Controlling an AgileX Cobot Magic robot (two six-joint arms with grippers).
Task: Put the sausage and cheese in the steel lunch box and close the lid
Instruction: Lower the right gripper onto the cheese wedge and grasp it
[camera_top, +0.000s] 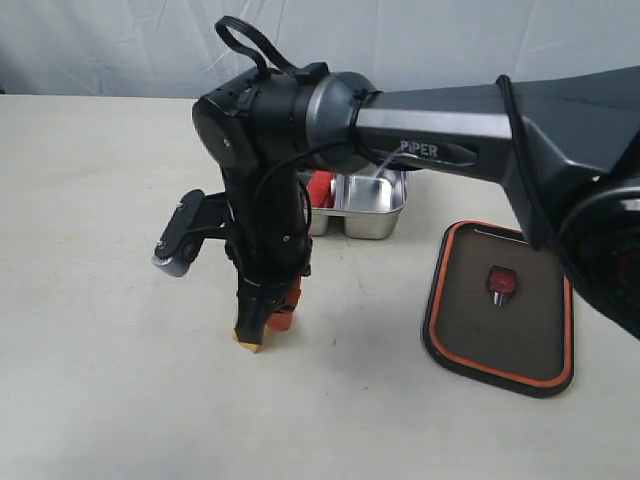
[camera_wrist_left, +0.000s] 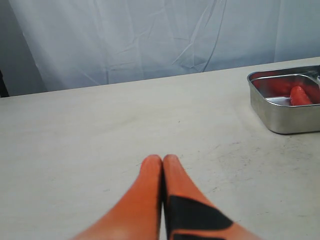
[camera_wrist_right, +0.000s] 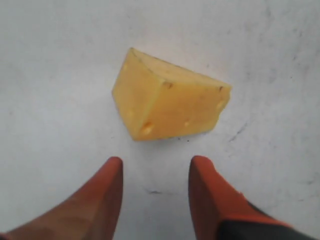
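The yellow cheese (camera_wrist_right: 170, 102) wedge lies on the table just ahead of my right gripper (camera_wrist_right: 155, 165), which is open and points down at it without touching. In the exterior view only a corner of the cheese (camera_top: 247, 343) shows under my right gripper (camera_top: 266, 330). The red sausage (camera_top: 320, 188) lies in the left compartment of the steel lunch box (camera_top: 378, 218), partly hidden behind the arm. The left wrist view also shows the sausage (camera_wrist_left: 299, 95) in the lunch box (camera_wrist_left: 285, 122). The lid (camera_top: 500, 310) lies flat on the table, to the right of the box. My left gripper (camera_wrist_left: 162, 159) is shut on nothing.
The right arm (camera_top: 450, 125) stretches across the table above the lunch box. A pale curtain (camera_wrist_left: 150, 35) closes off the back. The lid's red valve (camera_top: 500, 283) faces up, and its orange rim shows all round.
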